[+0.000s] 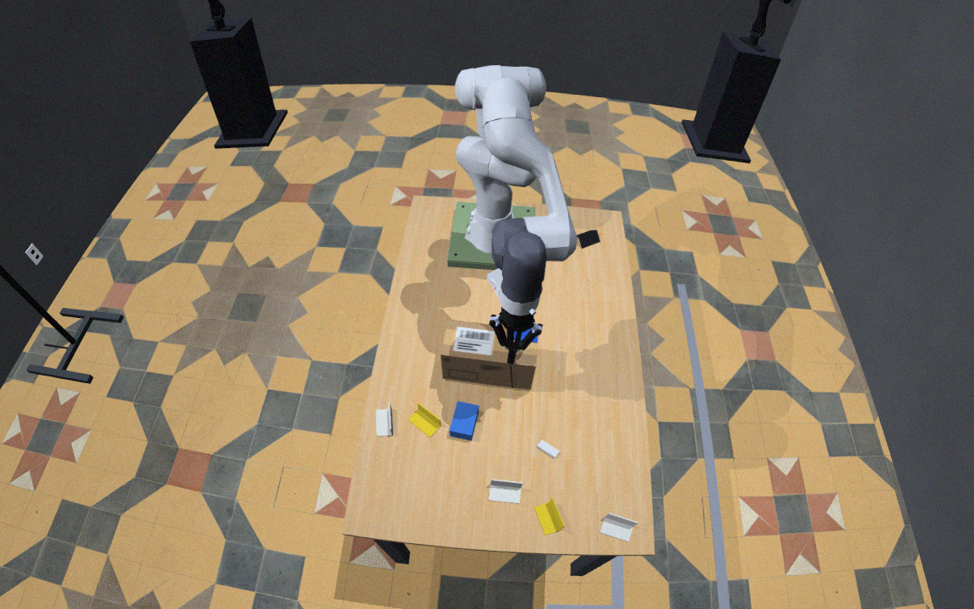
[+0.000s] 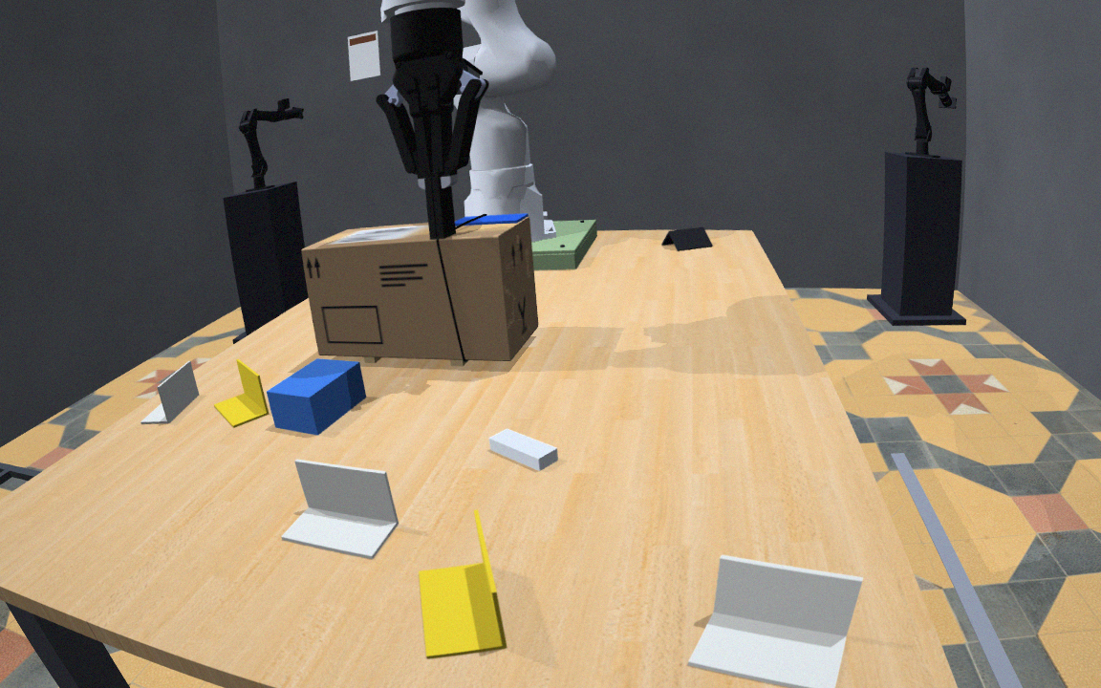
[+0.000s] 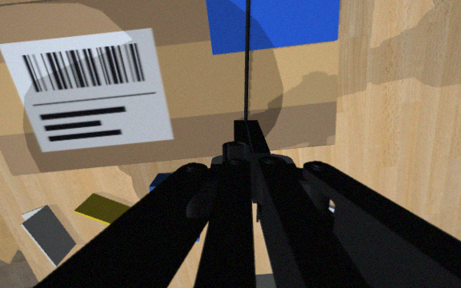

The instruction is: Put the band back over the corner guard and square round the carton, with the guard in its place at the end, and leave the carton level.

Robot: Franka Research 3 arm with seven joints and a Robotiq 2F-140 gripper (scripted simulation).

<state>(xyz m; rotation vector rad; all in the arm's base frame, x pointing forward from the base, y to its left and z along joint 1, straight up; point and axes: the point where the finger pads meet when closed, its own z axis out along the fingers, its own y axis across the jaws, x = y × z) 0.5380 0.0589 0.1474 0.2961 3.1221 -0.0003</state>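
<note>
A brown carton [image 1: 475, 370] [image 2: 400, 299] [image 3: 198, 88] with a barcode label stands near the middle of the wooden table [image 1: 596, 378]. A thin black band [image 2: 450, 299] [image 3: 247, 60] runs over its top and down the near face, a little slanted. A flat blue corner guard [image 2: 494, 219] [image 3: 286, 24] lies on the far top edge, and the band crosses it. My gripper [image 1: 511, 349] [image 2: 439, 229] [image 3: 245, 138] points straight down at the carton's near top edge. It is shut on the band there.
A blue block [image 1: 464, 420] [image 2: 314, 393], yellow angle pieces [image 1: 424, 420] [image 2: 461, 598], white angle pieces [image 2: 340, 508] [image 2: 772, 615] [image 1: 383, 420] and a small white block [image 1: 548, 448] [image 2: 523, 449] lie on the near half of the table. The arm's green base plate [image 1: 464, 242] [image 2: 567, 241] is behind the carton.
</note>
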